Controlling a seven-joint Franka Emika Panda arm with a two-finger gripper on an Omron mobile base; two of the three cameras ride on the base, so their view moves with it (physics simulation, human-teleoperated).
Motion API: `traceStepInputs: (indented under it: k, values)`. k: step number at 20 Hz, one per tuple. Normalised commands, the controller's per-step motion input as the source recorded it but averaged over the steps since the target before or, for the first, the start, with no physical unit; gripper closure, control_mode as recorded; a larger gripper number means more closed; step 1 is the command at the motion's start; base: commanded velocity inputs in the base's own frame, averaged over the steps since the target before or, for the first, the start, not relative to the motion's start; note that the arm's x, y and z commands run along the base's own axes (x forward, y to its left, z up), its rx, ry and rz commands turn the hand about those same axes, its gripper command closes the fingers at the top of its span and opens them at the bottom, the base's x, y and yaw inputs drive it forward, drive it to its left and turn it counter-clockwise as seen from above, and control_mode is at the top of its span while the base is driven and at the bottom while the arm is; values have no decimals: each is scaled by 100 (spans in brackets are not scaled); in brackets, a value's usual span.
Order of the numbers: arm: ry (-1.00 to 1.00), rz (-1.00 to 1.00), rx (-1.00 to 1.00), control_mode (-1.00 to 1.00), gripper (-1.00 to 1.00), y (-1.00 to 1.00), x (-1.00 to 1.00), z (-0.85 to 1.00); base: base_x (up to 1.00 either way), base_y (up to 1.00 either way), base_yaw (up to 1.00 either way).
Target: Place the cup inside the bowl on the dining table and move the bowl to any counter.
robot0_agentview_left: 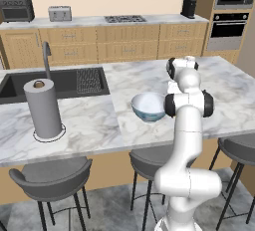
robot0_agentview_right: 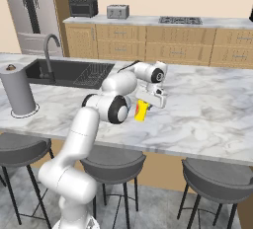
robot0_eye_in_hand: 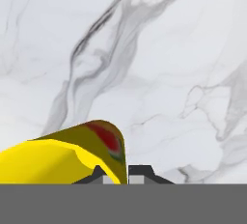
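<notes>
A: What do the fingers do?

B: In the hand view two dark fingertips (robot0_eye_in_hand: 137, 172) rise at the bottom middle of the frame. The yellow cup (robot0_eye_in_hand: 72, 155) with a red patch sits at the lower left, and its edge passes between the tips. One wall of the cup seems pinched between them, but the contact is cut by the frame bottom, so I cannot tell for sure.

A: And from the side?

B: In the right base view the gripper (robot0_agentview_right: 144, 105) is in the middle of the frame. The cup (robot0_agentview_right: 141, 111) hangs under it, tilted, just above the marble of the dining table (robot0_agentview_right: 207, 109).

A: Where is the bowl?

B: In the left base view the bowl (robot0_agentview_left: 148, 106) stands on the dining table (robot0_agentview_left: 89, 125), in the middle of the frame, just left of the arm's dark joint. It is white inside.

A: What else is there?

B: A paper towel roll (robot0_agentview_left: 44, 108) stands on the left, in front of the dark sink (robot0_agentview_left: 55, 83) with its faucet (robot0_agentview_left: 47, 58). Grey stools (robot0_agentview_left: 52, 173) are along the near edge. At the top is the counter (robot0_agentview_left: 99, 22) with a gas hob (robot0_agentview_left: 124, 19), a toaster (robot0_agentview_left: 60, 13) and a black coffee machine (robot0_agentview_left: 188, 7).
</notes>
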Motion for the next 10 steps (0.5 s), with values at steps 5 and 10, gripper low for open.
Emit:
traceStepInputs:
  k: [5, 10]
  values:
    - [-5, 0, 0, -100, 100, 0, 0, 5, 0, 0, 0]
    - [-13, 0, -5, -100, 100, 0, -8, 32, 0, 0, 0]
